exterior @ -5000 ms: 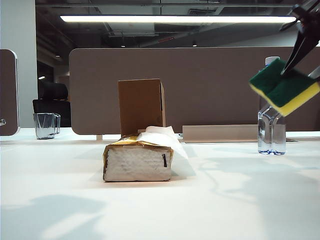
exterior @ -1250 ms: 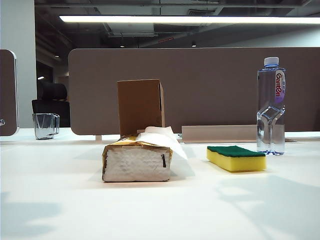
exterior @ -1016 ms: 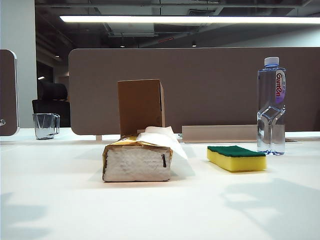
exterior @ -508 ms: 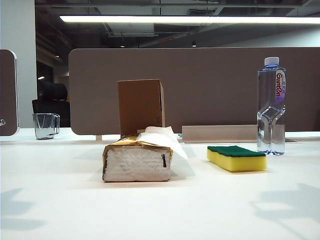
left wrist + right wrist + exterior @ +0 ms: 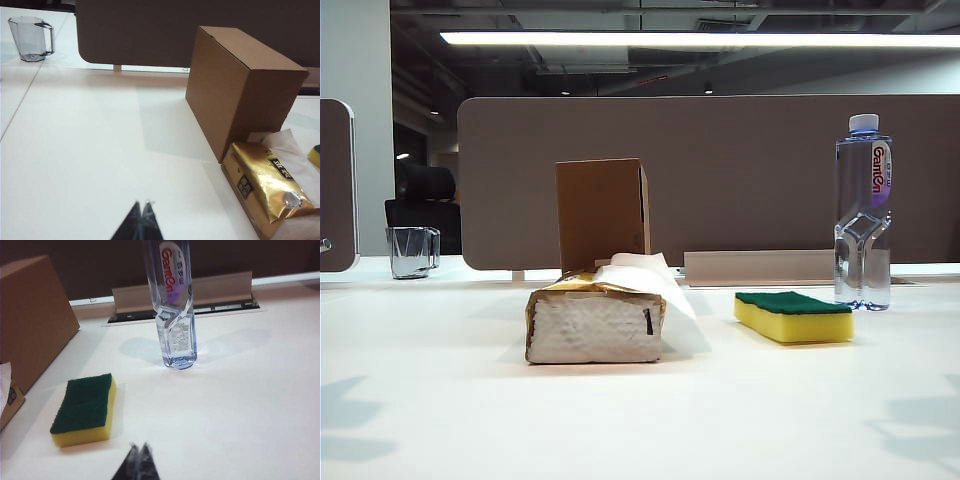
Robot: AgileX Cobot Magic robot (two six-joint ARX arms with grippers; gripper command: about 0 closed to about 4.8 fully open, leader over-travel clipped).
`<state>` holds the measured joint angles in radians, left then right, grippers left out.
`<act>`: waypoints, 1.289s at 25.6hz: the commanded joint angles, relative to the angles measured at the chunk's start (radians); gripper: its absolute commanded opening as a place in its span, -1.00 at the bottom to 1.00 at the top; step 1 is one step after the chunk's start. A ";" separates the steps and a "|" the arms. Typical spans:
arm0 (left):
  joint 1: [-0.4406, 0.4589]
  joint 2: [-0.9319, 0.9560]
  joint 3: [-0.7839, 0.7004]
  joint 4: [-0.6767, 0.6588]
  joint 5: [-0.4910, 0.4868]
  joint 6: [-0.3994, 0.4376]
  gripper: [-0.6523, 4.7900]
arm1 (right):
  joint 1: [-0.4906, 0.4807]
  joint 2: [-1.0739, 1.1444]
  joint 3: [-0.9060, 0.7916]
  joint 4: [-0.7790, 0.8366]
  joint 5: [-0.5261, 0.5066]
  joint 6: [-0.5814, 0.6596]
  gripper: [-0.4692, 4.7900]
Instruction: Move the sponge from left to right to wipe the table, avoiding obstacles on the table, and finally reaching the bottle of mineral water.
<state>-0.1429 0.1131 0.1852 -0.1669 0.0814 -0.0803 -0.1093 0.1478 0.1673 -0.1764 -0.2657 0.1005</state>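
While both grippers hang over the near part of the table [image 5: 440, 420], the left gripper [image 5: 141, 210] and the right gripper [image 5: 139, 451] each have their jaws pressed together on nothing. One sponge [image 5: 793, 315] lies flat, green face up, long axis running near to far, toward the right edge. One tissue pack [image 5: 595, 320] holds a white tissue sticking out; behind stands one cardboard box [image 5: 602, 212]. One water bottle [image 5: 863, 210] stands upright just beyond the sponge. One glass cup [image 5: 412, 250] sits at the far left corner.

yellow sponge [image 5: 793, 317] topped green, brown box [image 5: 602, 213], gold tissue pack [image 5: 267, 188].
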 commanded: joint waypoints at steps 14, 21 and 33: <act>0.000 -0.089 -0.164 0.064 0.012 0.001 -0.78 | 0.001 -0.146 -0.116 -0.067 -0.006 -0.023 -0.86; 0.000 -0.089 -0.177 0.042 0.006 0.002 -0.78 | 0.001 -0.146 -0.131 -0.078 -0.005 -0.023 -0.86; 0.000 -0.089 -0.177 0.016 -0.014 -0.005 -0.78 | 0.000 -0.146 -0.131 -0.077 -0.002 -0.023 -0.86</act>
<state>-0.1429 0.0254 0.0074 -0.1558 0.0685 -0.0834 -0.1093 0.0025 0.0380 -0.2600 -0.2687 0.0811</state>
